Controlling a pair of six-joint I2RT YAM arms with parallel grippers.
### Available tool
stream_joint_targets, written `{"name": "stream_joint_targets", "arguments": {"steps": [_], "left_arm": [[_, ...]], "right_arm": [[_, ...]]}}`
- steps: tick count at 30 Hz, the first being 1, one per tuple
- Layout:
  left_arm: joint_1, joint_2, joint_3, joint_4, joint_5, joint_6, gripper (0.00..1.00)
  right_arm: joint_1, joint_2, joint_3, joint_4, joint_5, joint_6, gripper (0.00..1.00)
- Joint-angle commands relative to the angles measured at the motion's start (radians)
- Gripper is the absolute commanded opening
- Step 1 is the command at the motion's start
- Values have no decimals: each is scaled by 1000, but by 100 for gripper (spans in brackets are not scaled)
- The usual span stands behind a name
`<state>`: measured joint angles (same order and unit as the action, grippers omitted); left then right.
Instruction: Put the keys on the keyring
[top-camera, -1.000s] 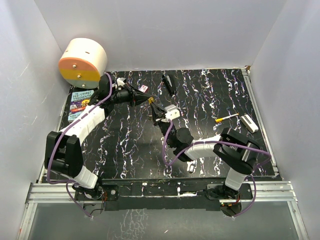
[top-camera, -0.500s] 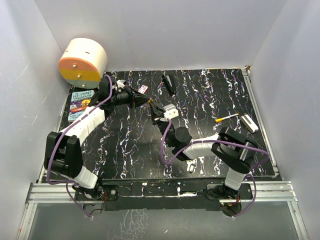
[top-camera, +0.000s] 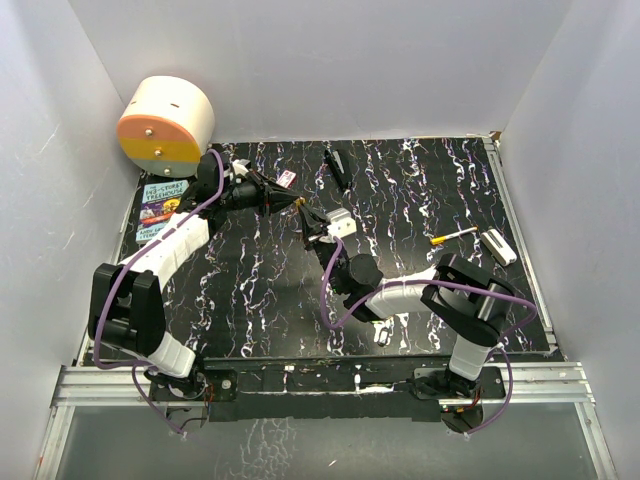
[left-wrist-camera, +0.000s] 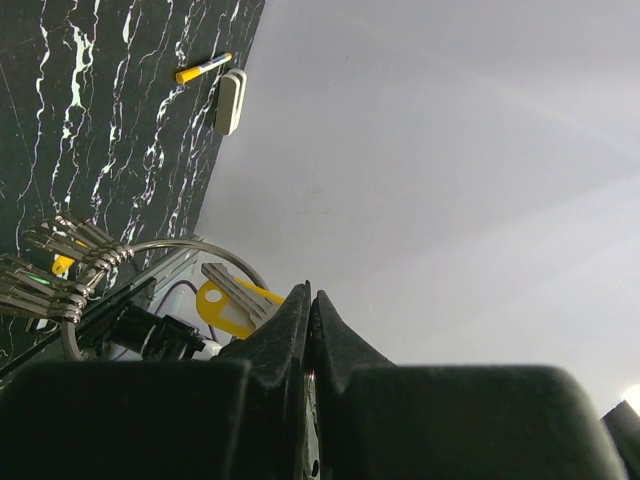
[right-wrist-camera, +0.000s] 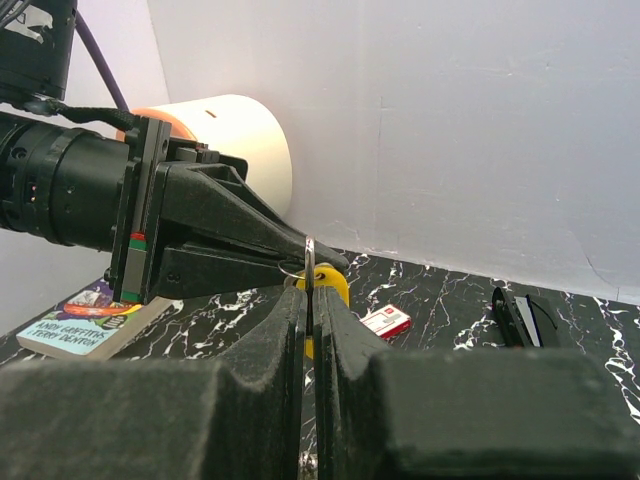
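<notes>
Left arm first. It's stretched out above the back-left part of the counter (top-camera: 430, 200), and the left gripper (left-wrist-camera: 310, 297) has its jaws pinched right together, no gap to speak of. The yellow key (left-wrist-camera: 224, 303) sits hard against their tips. It looks to me as if they've nipped it by the edge of its plastic head, though the actual contact is hidden. That would make sense: held out like that, the key can be fed straight at the wire.

Next along, the keyring (left-wrist-camera: 190, 247) is up in the air, clear of the counter. Its silver loop arches just over the yellow key, and the bunch of grey keys (left-wrist-camera: 55, 272) is crowded to one side, away from the working stretch of wire.

Then the right gripper (right-wrist-camera: 311, 300), nose to nose with the left. Its jaws are clamped shut on the ring's wire, which stands edge-on between them. I'd say it's acting as a vice, steadying the ring while the other arm threads. Whether the key is on the wire yet, I can't tell.

Near the right edge, a yellow pen (top-camera: 452, 237) lies flat, out of play.
</notes>
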<state>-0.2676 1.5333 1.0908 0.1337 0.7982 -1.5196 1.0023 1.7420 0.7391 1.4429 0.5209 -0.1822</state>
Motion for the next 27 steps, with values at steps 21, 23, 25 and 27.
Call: {"name": "stream_joint_targets", "arguments": {"steps": [21,23,25,27], "left_arm": [[2,-46,34,22,11,-42,0],[2,-44,36,23,12,-43,0],[1,-45,38,25,13,-46,0],[2,-46,38,27,15,-48,0]], "right_arm": [[14,-7,35,341,-8,26,8],[15,-3,38,341,-7,26,8],[14,-2,41,341,-4,26,8],[15,-2,42,341,-1,26,8]]}}
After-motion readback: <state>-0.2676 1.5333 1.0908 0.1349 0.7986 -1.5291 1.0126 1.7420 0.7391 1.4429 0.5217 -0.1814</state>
